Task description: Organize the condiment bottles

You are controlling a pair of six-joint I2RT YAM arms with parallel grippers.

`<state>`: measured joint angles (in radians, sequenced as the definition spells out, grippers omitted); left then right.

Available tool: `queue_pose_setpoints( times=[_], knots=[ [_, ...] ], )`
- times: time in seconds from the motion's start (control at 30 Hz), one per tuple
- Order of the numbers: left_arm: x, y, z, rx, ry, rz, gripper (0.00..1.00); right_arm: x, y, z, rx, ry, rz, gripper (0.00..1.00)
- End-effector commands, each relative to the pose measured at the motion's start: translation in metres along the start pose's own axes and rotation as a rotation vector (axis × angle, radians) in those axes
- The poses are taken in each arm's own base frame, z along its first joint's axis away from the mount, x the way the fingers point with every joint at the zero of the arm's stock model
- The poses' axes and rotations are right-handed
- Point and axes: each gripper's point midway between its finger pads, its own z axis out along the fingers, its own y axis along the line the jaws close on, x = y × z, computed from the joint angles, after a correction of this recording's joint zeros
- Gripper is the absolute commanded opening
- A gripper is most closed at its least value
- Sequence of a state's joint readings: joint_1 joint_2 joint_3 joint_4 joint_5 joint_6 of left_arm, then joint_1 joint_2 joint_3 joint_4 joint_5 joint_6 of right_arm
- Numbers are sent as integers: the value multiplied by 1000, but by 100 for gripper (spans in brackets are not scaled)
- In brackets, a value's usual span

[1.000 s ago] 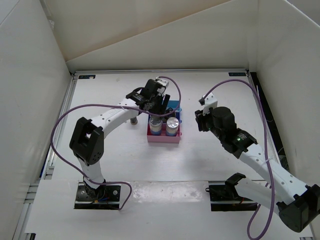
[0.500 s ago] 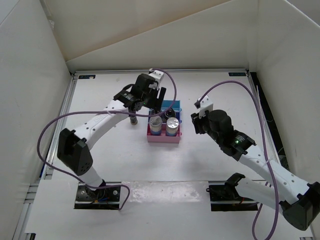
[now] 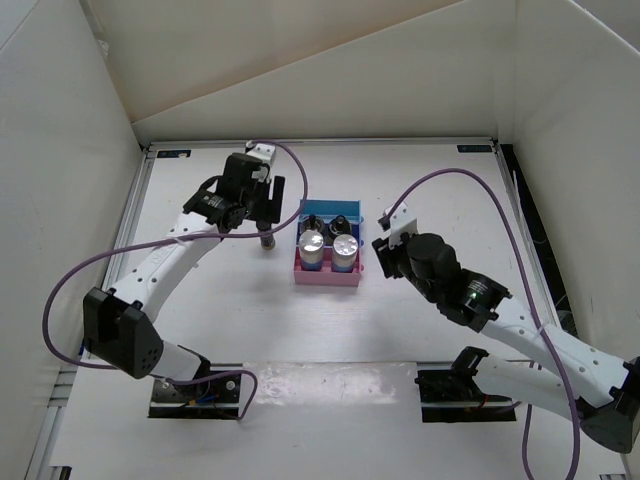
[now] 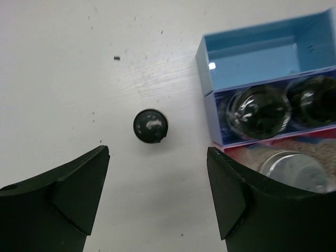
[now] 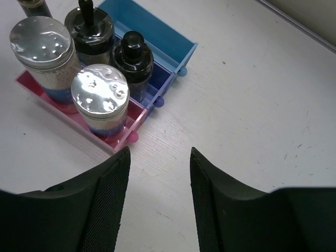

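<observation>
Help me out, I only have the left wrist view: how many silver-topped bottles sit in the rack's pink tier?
Observer: Two silver-topped bottles, side by side in the pink tier.
Operator: What is the other arm doing?
Observer: The right gripper is open and empty, hanging at the right of the rack.
Operator: What colour is the body of the one out on the table?
Observer: The loose bottle looks brownish.

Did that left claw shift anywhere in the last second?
Yes. The left gripper has swung left, off the rack, and now hangs open above the lone bottle beside it.
</observation>
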<state>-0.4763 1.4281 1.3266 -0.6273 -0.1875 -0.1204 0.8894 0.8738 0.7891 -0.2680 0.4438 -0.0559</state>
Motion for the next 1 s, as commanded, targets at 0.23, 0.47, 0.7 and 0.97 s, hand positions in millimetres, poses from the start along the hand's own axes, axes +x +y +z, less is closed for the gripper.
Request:
queue_pose_setpoints(
  times=[0.23, 0.47, 0.7, 0.97],
  knots=[
    [49, 11, 29, -26, 147, -32, 86, -26, -9, -11, 45, -66, 15, 54],
    [56, 7, 45, -8, 174, -42, 86, -21, -13, -8, 46, -49, 19, 62],
    [60, 12, 61, -9, 198, -59, 86, -17, -20, -5, 56, -37, 36, 26],
    [65, 17, 77, -7, 221, -82, 86, -14, -23, -1, 63, -21, 40, 48]
  ],
)
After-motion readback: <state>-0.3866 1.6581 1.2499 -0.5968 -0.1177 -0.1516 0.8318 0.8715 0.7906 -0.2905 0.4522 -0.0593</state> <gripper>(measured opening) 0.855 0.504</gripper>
